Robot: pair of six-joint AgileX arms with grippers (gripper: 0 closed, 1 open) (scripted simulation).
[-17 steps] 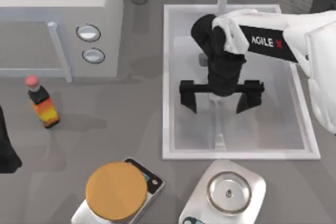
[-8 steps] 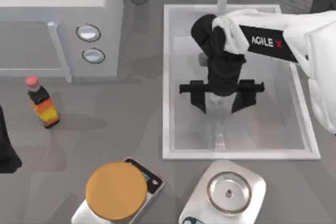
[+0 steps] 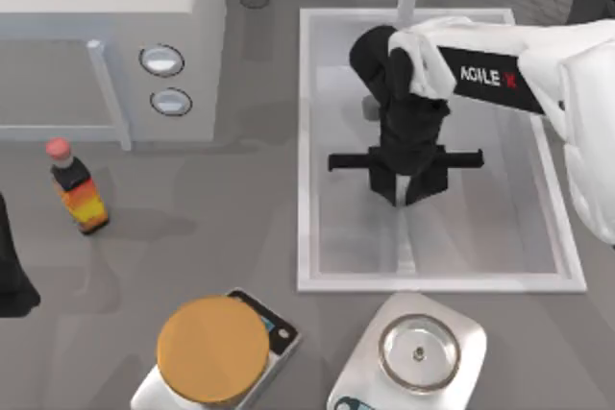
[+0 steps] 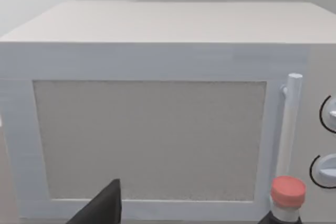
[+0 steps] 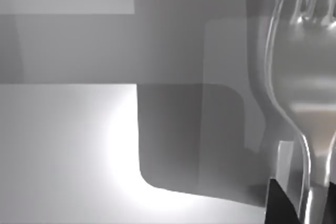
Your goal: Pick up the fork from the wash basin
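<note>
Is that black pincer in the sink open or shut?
Shut on the fork: the right pincer has its fingers together around the neck, in the wash basin.

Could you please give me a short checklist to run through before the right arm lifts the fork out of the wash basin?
1. Right pincer down inside the wash basin: ok.
2. Pincer closed onto the fork, handle between its fingertips in the right wrist view: ok.
3. Grip firm enough to hold during the lift: cannot tell.
4. Fork handle end off the basin floor: cannot tell.
5. Left pincer parked by the microwave, away from the basin: ok.
</note>
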